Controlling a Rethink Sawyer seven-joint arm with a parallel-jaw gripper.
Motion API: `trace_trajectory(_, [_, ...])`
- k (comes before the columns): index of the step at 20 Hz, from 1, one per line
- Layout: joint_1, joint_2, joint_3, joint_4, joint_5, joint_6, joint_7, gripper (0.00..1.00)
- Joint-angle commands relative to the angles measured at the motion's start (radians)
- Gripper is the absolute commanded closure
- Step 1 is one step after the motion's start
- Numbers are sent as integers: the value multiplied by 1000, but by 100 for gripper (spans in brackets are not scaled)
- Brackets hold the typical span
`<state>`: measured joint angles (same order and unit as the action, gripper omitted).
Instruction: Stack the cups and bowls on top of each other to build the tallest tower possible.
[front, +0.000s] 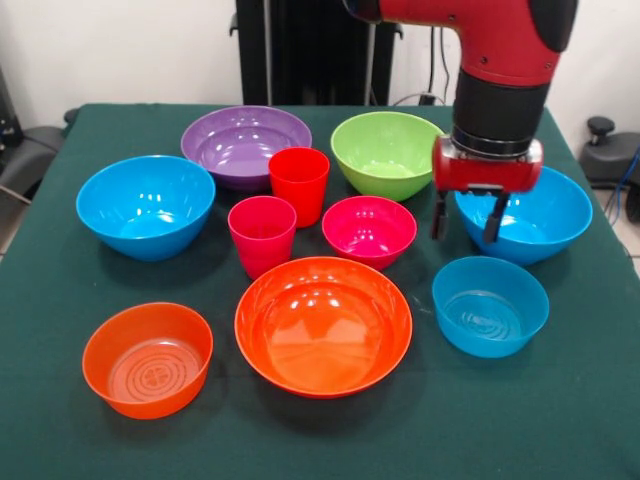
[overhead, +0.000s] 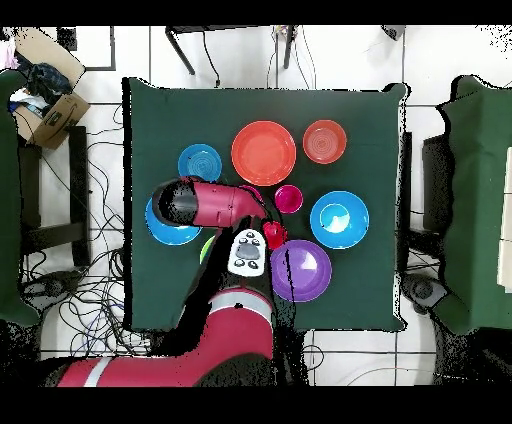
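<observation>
While nothing is stacked yet, the claw (front: 467, 216) hangs open and empty (fingers parted, pointing down) over the left rim of the large blue bowl (front: 535, 222) at right of the front view. That bowl lies directly beneath and slightly right. Cups (front: 299, 183) stand centre-frame, other bowls spread singly over the worktop (front: 40, 350).

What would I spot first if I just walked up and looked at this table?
Probably the big red robot arm, its open gripper hanging above a large blue bowl. Then the ring of bright bowls on the green table, with the large orange bowl up front and two cups in the middle.
</observation>
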<state>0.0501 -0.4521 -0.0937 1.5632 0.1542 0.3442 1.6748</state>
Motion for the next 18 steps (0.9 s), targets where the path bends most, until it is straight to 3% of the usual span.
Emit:
trace_trajectory(1, [14,37,43,-109,22,129,150,0])
trace_trajectory(18, [46,40,26,-107,32,117,197,0])
